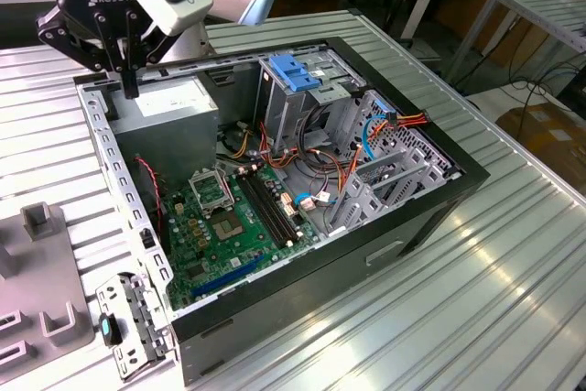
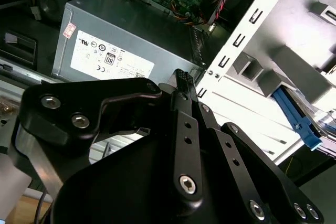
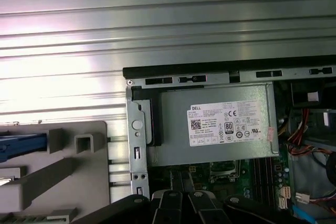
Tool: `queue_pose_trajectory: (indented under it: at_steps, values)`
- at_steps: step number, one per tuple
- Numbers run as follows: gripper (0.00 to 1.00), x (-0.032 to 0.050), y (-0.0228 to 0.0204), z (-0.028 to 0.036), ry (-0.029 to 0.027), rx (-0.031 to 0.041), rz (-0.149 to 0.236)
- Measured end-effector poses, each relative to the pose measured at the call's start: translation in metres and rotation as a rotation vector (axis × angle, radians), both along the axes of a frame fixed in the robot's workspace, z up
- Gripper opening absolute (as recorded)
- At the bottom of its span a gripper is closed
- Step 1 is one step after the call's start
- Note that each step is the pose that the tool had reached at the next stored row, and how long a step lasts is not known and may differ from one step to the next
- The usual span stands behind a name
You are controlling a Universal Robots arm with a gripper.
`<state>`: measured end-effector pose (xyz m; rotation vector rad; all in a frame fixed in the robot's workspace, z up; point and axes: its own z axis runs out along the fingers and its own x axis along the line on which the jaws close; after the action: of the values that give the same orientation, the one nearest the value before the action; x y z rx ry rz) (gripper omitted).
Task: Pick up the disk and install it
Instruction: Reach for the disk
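Note:
A blue rail of the disk (image 3: 21, 144) lies on the grey fixture (image 3: 58, 177) beside the computer case. It appears again as a blue strip with silver metal next to it, the disk (image 2: 297, 120), in the second wrist view. My gripper (image 1: 131, 87) hangs above the case's corner on the exterior view's left, over the rim next to the grey power supply (image 1: 169, 114). Its fingers (image 2: 181, 85) stand together, shut, with nothing between them. In the first wrist view the gripper (image 3: 185, 199) is apart from the disk, with the case wall in between.
The open computer case (image 1: 439, 203) lies on a ribbed metal table (image 1: 513, 299), with the motherboard (image 1: 220, 222), cables and a metal cage topped by a light-blue flap (image 1: 293, 70) inside. The grey fixture (image 1: 37, 267) sits at the exterior view's left. A small bracket (image 1: 128, 318) lies by the case.

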<state>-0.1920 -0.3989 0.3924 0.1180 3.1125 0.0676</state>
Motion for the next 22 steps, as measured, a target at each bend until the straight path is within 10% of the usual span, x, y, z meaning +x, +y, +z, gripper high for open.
queue_pose_trajectory:
  at_steps: [22]
  values:
    - [0.11,-0.0181,0.0000,0.0000,0.0000,0.0000,0.000]
